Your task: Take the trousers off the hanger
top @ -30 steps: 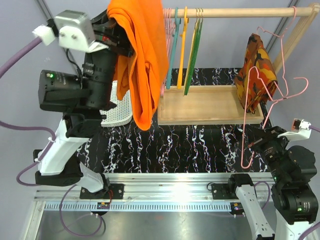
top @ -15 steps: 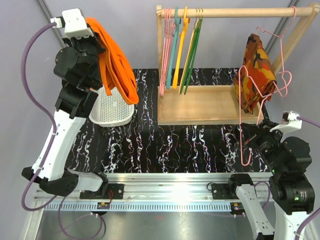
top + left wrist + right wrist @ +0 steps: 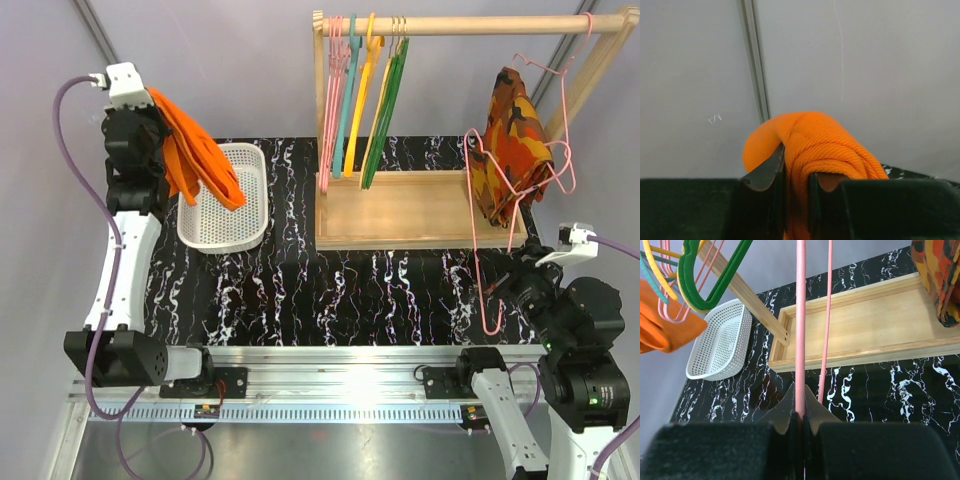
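Jaws, left gripper [image 3: 796, 172]: clenched on a bunched fold of the trousers [image 3: 815, 142]. Position: raised well to the left of the wooden rack [image 3: 470, 24], at the far-left corner of the black marbled table [image 3: 350, 290]. The orange cloth hangs off the gripper, and from overhead its lower end lies over the white perforated basket [image 3: 215, 238].

Basket: on the table, just left of the rack's base tray.

Rack rail, left end: a group of pink, teal, yellow and green hangers [image 3: 360, 90].

Rack rail, right end: camouflage garment [image 3: 515, 140], draped.

Jaws, right gripper [image 3: 801, 412]: pinched tight on one thin pink wire of the hanger [image 3: 800, 315]. Position: in front of the rack's right end, well apart from the trousers. The wire frame rises across the camouflage garment; contact between them cannot be told.
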You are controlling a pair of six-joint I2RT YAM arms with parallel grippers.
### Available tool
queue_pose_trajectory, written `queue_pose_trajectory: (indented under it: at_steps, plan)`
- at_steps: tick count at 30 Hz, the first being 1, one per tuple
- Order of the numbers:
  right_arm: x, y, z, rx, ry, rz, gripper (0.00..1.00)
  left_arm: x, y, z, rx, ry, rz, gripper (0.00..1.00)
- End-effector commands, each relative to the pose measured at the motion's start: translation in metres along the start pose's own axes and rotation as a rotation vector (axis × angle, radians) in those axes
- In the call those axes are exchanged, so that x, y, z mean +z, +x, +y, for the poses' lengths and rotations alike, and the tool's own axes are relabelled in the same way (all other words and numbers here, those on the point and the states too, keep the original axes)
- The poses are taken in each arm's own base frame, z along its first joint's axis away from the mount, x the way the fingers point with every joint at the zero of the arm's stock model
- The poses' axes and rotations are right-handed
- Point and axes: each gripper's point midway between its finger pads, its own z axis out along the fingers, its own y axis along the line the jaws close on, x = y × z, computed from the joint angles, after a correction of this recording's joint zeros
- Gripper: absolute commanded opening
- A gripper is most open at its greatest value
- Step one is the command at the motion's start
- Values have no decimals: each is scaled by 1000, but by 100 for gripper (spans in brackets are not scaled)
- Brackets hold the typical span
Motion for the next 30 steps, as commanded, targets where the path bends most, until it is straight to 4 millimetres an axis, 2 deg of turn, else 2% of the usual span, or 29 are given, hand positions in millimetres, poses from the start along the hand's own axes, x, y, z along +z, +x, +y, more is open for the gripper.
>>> queue_pose_trajectory:
  at_steps: [1,2,5,7,8,9,10,12,14,16,17,18,23,25,26,30]
  plan:
    - [-3,-15,16,-27,-76,-57,0,-6,-80,-17,47,154,-373,0]
    - [-3,-15,16,-26,-81,-55,0,-2,-78,-18,126,161,-392,0]
    - [-2,-16,19,-27,-93,-49,0,21,-50,-25,339,185,-371,0]
    - [-4,-16,21,-23,-102,-50,0,38,-14,-33,431,220,-329,0]
    - [-5,-14,22,-19,-106,-50,0,39,-14,-32,464,208,-366,0]
    - [-5,-14,22,-19,-109,-48,0,40,-1,-39,472,251,-376,0]
    - [-6,-13,21,-19,-107,-48,0,39,21,-44,466,288,-358,0]
    - [-5,-11,20,-22,-100,-34,0,32,36,-66,467,412,-383,0]
    - [-6,-11,21,-24,-102,-32,0,31,76,-85,520,503,-326,0]
    - [-7,-13,22,-24,-107,-38,0,29,107,-102,572,556,-285,0]
    - [-7,-13,23,-24,-110,-35,0,28,132,-104,606,569,-252,0]
    - [-8,-13,24,-24,-115,-33,0,27,143,-106,598,578,-237,0]
    - [-8,-13,25,-36,-124,-25,0,23,170,-117,505,644,-168,0]
    - [-8,-15,26,-38,-129,-36,0,26,172,-122,500,670,-135,0]
    - [-9,-15,27,-36,-132,-40,0,23,183,-124,475,691,-79,0]
    - [-12,-21,31,-33,-153,-74,0,20,207,-119,384,663,32,0]
